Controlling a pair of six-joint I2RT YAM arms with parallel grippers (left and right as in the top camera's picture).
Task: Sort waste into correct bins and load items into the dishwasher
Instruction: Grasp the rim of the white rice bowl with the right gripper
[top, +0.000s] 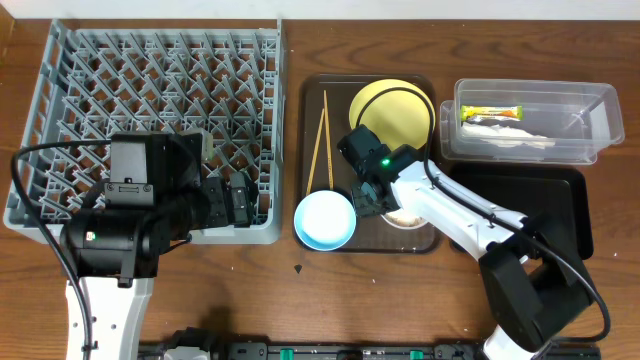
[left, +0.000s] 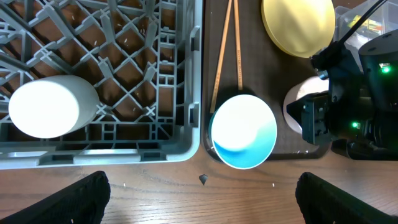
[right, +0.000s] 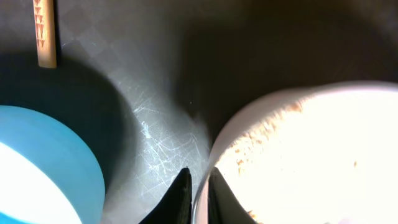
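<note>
On the dark brown tray (top: 340, 243), my right gripper (right: 199, 186) is shut on the left rim of the white bowl (right: 311, 155), one finger inside and one outside. Beige crumbs (right: 261, 140) cling to the bowl's inner wall. The light blue bowl (top: 325, 220) sits just left of it, with the chopsticks (top: 322, 140) and the yellow plate (top: 392, 110) behind. My left gripper (left: 202, 199) hangs open over bare table in front of the grey dish rack (top: 150, 80). The clear tub (top: 535, 140) holds a green-and-yellow wrapper (top: 490, 113) and a white scrap.
The shallow black tray (top: 540, 200) lies in front of the clear tub at the right. A white cup (left: 50, 106) lies in the rack's near row. A small dark speck (left: 203, 180) sits on the wood near the blue bowl.
</note>
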